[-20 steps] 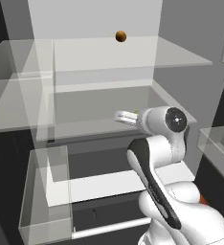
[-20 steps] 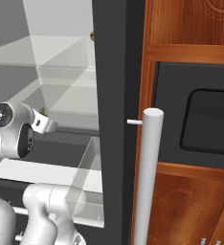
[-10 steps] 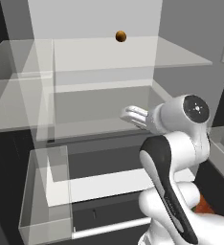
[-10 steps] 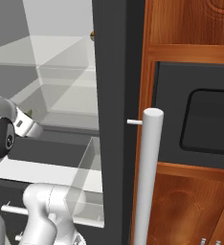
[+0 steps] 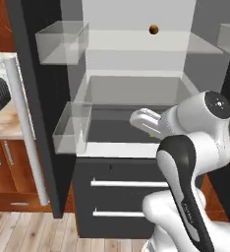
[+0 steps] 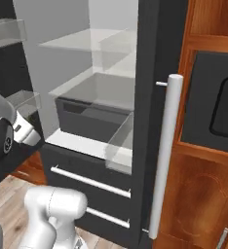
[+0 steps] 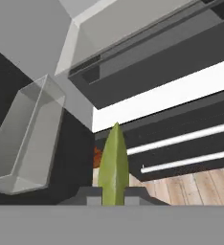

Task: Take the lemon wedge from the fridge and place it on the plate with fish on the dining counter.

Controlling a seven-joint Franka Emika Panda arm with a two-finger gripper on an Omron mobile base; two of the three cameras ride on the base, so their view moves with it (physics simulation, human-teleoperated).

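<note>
Two dark fingertips [image 7: 90,192] of the gripper [image 7: 113,194] are closed on the lemon wedge [image 7: 113,165], a yellow-green sliver standing upright between them. Beyond the wedge lies the open fridge [image 5: 136,162]: a clear door bin [image 7: 25,139] to the gripper's left, the two drawer handles [image 7: 185,136] ahead to its right, wooden floor [image 7: 190,189] below.

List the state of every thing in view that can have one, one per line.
fridge: doors open, pale interior showing
lower drawers: both shut
lemon wedge: held, out of the fridge
gripper: jaws shut on the lemon wedge
small brown ball: resting on the upper shelf
door bin: nothing seen in it
</note>
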